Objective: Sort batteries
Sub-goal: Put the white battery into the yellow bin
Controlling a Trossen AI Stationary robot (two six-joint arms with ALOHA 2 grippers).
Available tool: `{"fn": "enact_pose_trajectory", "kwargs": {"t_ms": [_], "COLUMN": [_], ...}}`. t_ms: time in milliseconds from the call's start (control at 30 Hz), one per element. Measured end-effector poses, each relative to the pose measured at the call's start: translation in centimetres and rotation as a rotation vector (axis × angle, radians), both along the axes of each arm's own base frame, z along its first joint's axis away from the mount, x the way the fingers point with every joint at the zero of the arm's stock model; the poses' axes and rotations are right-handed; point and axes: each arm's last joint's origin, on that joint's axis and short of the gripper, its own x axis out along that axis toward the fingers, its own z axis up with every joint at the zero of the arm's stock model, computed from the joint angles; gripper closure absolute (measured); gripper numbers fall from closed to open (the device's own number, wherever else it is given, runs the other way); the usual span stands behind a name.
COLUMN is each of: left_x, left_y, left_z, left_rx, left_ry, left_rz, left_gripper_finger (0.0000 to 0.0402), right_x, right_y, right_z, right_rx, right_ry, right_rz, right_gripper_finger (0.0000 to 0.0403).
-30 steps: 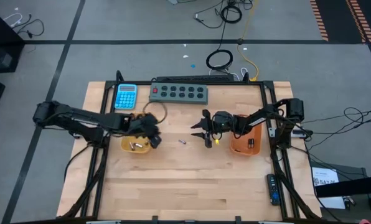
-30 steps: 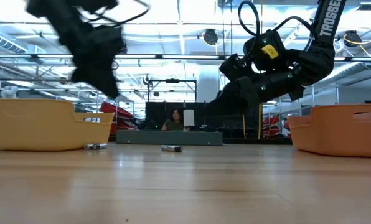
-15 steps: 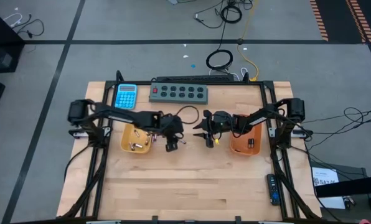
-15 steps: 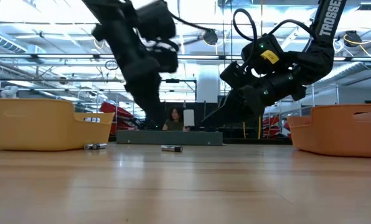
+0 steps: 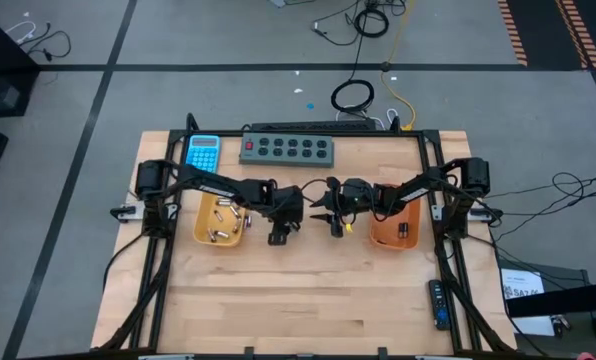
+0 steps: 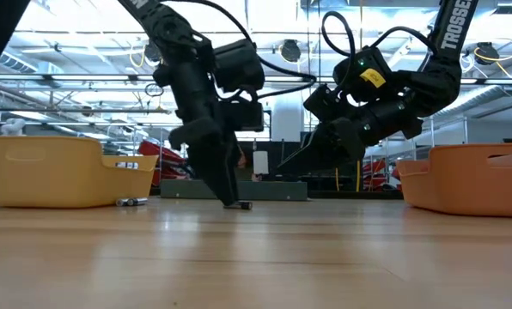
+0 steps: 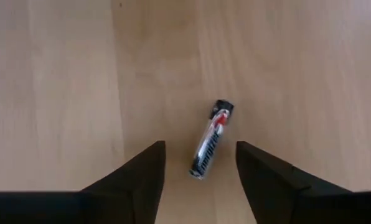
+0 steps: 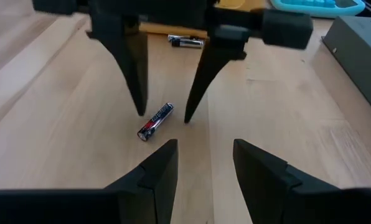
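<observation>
One silvery battery with a red band lies flat on the wooden table, midway between the trays. My left gripper points steeply down over it, open, a finger on either side and apart from it. My right gripper hangs open just to the battery's right, above the table, with nothing between its fingers. Several batteries lie in the yellow tray. A dark one lies in the orange tray.
Another battery lies on the table beside the yellow tray. A blue calculator and a grey button strip sit along the far edge. The near half of the table is bare wood.
My left gripper has swung from over the yellow tray toward the table's right, come down and rolled about its own axis. Its fingers now stand around the loose battery. The battery has stayed where it was.
</observation>
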Motion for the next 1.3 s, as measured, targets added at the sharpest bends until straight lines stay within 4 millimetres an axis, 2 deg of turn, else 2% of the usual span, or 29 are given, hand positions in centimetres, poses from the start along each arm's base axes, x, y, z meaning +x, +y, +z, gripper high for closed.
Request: {"fn": "enact_pose_trajectory", "kwargs": {"t_ms": [100,167,267,333,467,567,633,833,933,1000,1133,1300], "left_x": [0.2,0.3,0.2,0.1,0.1,-0.5,-1.1,-4.9,-6.3,-6.5,-6.2,-4.9], "left_y": [0.1,0.1,0.1,0.1,-0.7,-1.4,-1.5,-2.4,-3.6,-3.9,-2.4,2.1], "left_z": [-0.4,-0.5,-0.5,-0.5,-0.4,0.5,2.0,6.6,7.9,8.4,8.8,7.3], "left_rx": [0.021,0.035,0.065,0.075,0.14,0.157,0.147,0.018,-0.009,0.028,0.157,0.106], "left_ry": [-0.003,-0.005,0.006,0.017,0.03,0.048,0.045,0.118,0.092,0.039,-0.046,-0.064], "left_rz": [-0.025,-0.039,-0.035,-0.029,-0.007,0.024,0.086,0.311,0.368,0.439,0.577,0.596], "left_gripper_finger": [0.0234,0.0277,0.0362,0.0381,0.0381,0.0385,0.0401,0.0401,0.0401,0.0401,0.0373,0.0288], "right_x": [0.0,0.0,0.0,0.0,0.0,-0.1,-0.1,-0.1,-0.1,-0.1,0.1,0.2], "right_y": [0.0,0.0,0.0,0.0,0.0,-0.2,-0.2,-0.1,-0.1,-0.1,0.1,0.4], "right_z": [0.0,0.0,0.0,0.0,0.0,-0.2,-0.2,-0.2,-0.2,-0.2,0.2,0.3], "right_rx": [0.0,0.001,0.0,0.0,-0.008,-0.023,-0.026,-0.026,-0.025,-0.019,-0.004,-0.002], "right_ry": [0.001,0.003,0.004,0.004,0.006,0.023,0.029,0.029,0.03,0.024,-0.014,-0.025], "right_rz": [-0.001,-0.001,-0.001,-0.001,-0.019,-0.058,-0.067,-0.066,-0.062,-0.063,-0.04,-0.026], "right_gripper_finger": [0.0257,0.0257,0.0257,0.0257,0.0257,0.0257,0.0257,0.0257,0.0257,0.0257,0.0257,0.0257]}}
